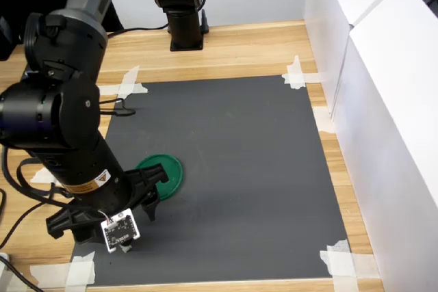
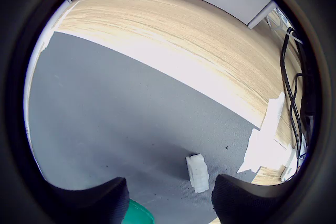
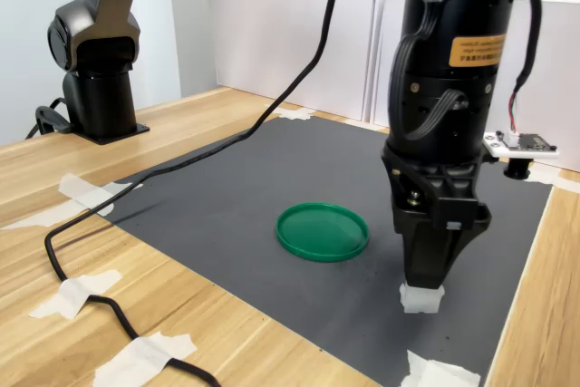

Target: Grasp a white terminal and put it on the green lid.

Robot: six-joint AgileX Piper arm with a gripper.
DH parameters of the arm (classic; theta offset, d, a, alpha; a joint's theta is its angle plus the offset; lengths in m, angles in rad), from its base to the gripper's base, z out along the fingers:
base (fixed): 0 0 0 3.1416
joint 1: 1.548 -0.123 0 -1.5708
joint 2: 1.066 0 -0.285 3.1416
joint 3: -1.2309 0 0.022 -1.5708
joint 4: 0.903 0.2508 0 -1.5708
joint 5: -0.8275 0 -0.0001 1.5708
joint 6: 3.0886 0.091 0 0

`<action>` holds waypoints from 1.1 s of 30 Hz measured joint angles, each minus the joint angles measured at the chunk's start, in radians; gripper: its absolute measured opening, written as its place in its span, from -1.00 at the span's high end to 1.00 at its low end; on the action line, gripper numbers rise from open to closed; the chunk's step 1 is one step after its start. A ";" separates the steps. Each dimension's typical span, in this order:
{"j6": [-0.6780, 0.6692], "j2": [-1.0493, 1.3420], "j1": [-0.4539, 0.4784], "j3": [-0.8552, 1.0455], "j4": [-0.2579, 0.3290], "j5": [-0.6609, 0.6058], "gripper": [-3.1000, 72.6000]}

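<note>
Reaching the terminal, pick not made yet

Gripper is low over the dark mat, pointing straight down at the white terminal, which sits on the mat near the mat's front edge in the second exterior view. In the wrist view the terminal lies in the gap between the two finger pads, closer to one pad than the other, with grey mat visible on both sides of it. So the jaws are spread wider than the part and hold nothing. In the second exterior view the fingertips look down at the terminal's top; contact or not, I can't tell.

Green lid is flat on the mat just beside the gripper, to the second exterior view's left of the terminal. Nothing on it. In the first exterior view the lid is partly behind the arm and the terminal is mostly hidden.

Status, my read:
- Approach: basically done, gripper lined up over the part.
- Grasp: not done. Needs the close, and the part is off-centre between the pads, so it may shift as they come together.
- Lift, short carry to the lid, release: all still to do.

Tape scraps at the mat corners are white too, but flat.
</note>
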 joint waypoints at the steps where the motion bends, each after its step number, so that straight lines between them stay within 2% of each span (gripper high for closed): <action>1: 0.000 0.000 0.000 0.000 0.000 0.000 -0.83; 17: -0.095 0.021 0.076 -0.001 0.000 0.000 -0.83; 33: -0.124 0.008 0.063 -0.053 0.007 0.006 -0.83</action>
